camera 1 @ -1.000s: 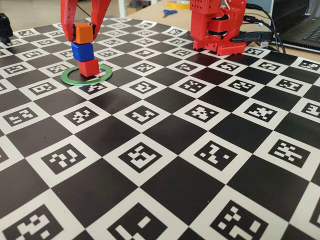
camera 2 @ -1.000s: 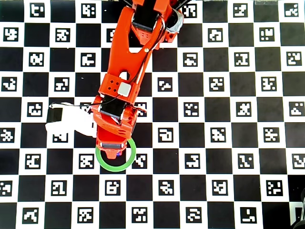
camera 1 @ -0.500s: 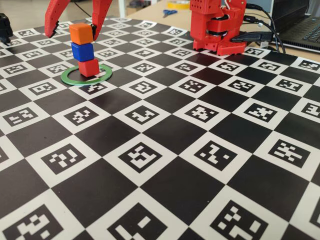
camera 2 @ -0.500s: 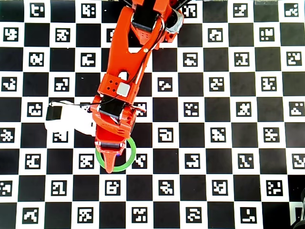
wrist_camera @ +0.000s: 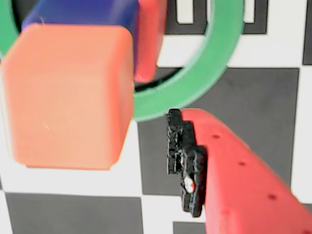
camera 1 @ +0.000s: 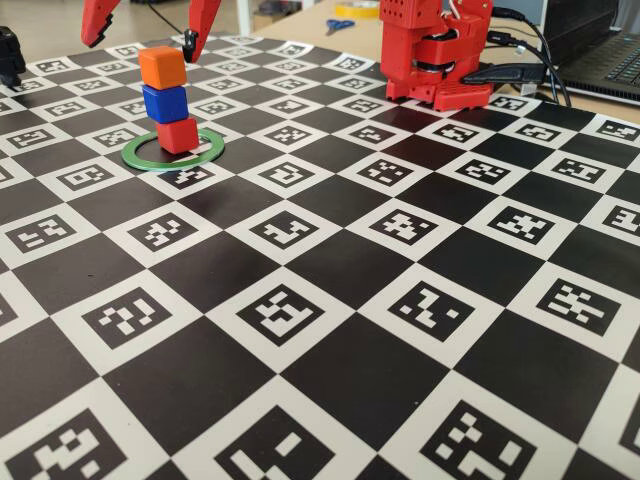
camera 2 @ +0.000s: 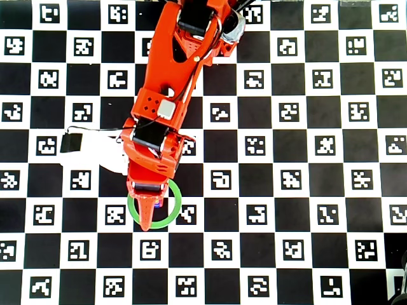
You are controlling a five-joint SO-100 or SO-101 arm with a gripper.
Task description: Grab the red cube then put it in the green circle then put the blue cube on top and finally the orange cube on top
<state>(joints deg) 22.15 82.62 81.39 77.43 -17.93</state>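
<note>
Now 3 cubes stand stacked inside the green circle in the fixed view: the red cube at the bottom on the checkered board, the blue cube on it, and the orange cube on top. The stack is upright, with each cube turned a little against the one below. The red cube sits toward the right of the ring's open centre, not touching the rim as far as can be seen.

The gripper hangs above the stack with its jaws spread wide, one tip to the left and one to the right of the orange cube, both clear of it. It holds nothing.

From the wrist view the orange cube fills the left side, blurred and close, with a strip of blue cube and red cube showing past it, and the circle curving behind. One red finger with a black pad reaches in from the lower right, apart from the cubes.

From overhead the arm covers most of the stack; only the circle and a sliver of the cubes show around the gripper, whose lower tip reaches over the ring's rim.

The red robot base stands at the board's far edge.
</note>
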